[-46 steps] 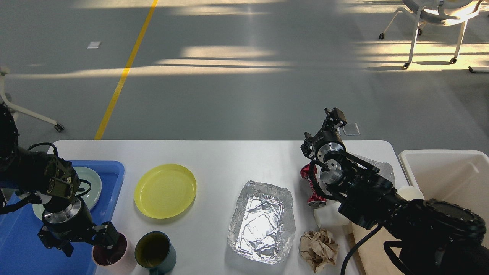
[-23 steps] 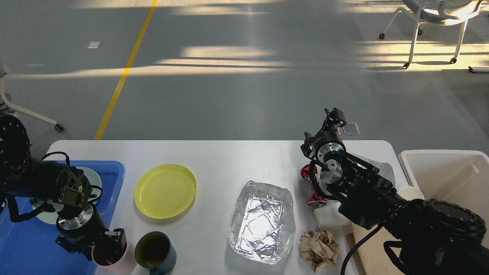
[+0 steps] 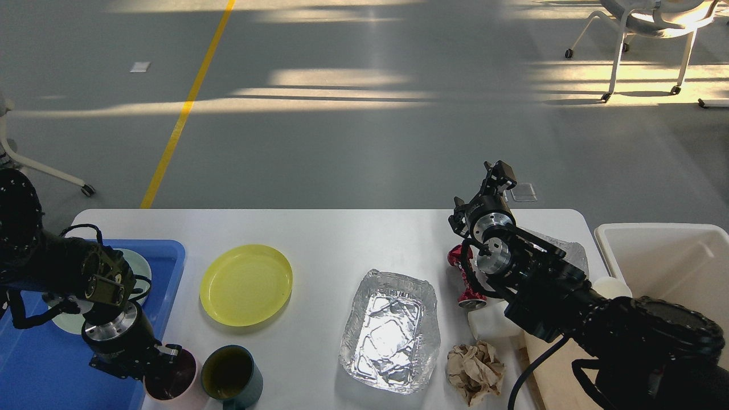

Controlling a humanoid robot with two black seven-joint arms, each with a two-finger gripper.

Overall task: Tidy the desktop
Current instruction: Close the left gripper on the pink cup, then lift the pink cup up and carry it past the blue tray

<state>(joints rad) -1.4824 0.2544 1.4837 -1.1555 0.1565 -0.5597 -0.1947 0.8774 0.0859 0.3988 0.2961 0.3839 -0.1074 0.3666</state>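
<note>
Reaching low at your near left: your left gripper [image 3: 162,359] sits at the rim of the pink cup [image 3: 171,377]; its fingers are dark against the cup, so you cannot tell whether they are clamped on the rim or merely beside it.
Pink cup: upright at the near edge of the desktop [image 3: 336,239], just right of the blue tray [image 3: 165,250] and just beside the dark green cup [image 3: 230,376].
Dark green cup: upright, interior olive, immediately right of the pink cup.
Blue tray: at your far left on the desktop, holding 1 pale round plate [image 3: 139,265], largely covered by your left arm.
Yellow plate [image 3: 246,285]: flat on the desktop, between the blue tray and the foil tray [image 3: 392,330], touching neither.
Foil tray: crumpled aluminium, lying open side up near the desktop's middle.
Right gripper [image 3: 496,173]: raised above the far right edge of the desktop, pointing away from you; seen small and dark, so you cannot tell whether it is parted or closed, and nothing is visibly in it.
Red object [image 3: 459,259]: partly hidden behind your right arm, just right of the foil tray.
Crumpled brown paper [image 3: 475,373]: at the near edge, right of the foil tray.
White bin [image 3: 660,230]: beside the desktop's right end.
Desktop: large white tabletop with rounded corners, spanning the lower half of your view.
</note>
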